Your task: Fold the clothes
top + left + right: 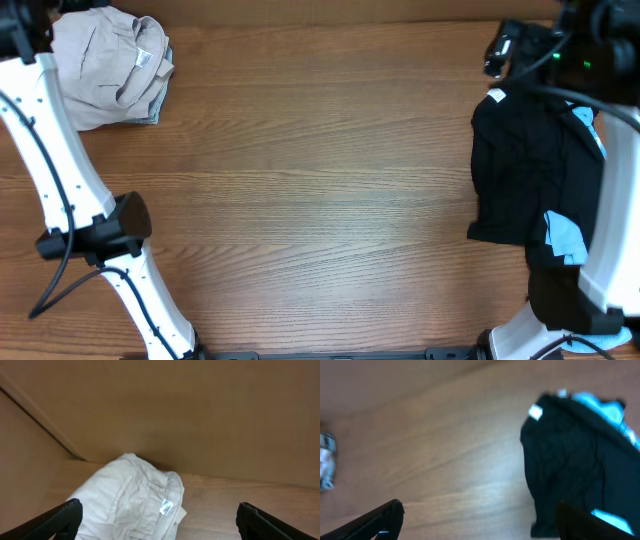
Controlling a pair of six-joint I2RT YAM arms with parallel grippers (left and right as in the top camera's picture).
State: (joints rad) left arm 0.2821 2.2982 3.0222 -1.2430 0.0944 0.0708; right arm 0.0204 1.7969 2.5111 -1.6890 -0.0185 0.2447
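Shorts first, the beige pair: where are they, and are they done?

Bundled in the far left corner of the table, waistband and label showing on top. They look folded into a compact stack, a bit rumpled at the edges. I'd count them finished, or close to it.

And the rest of the clothes?

A black garment lies crumpled along the right edge, with a sky-blue garment poking out at its near side and again at the far side. Neither is folded. The right arm covers part of that pile, so I can't say whether more lies under it.

Is anything held?

No. The left gripper hovers over the beige pair, fingers wide apart, nothing between them. The right gripper is spread just as wide, empty, over bare wood beside the black garment.

So how far along?

Roughly one piece done, and the right-hand pile not begun. I'd spread the black one flat in the middle of the table first.
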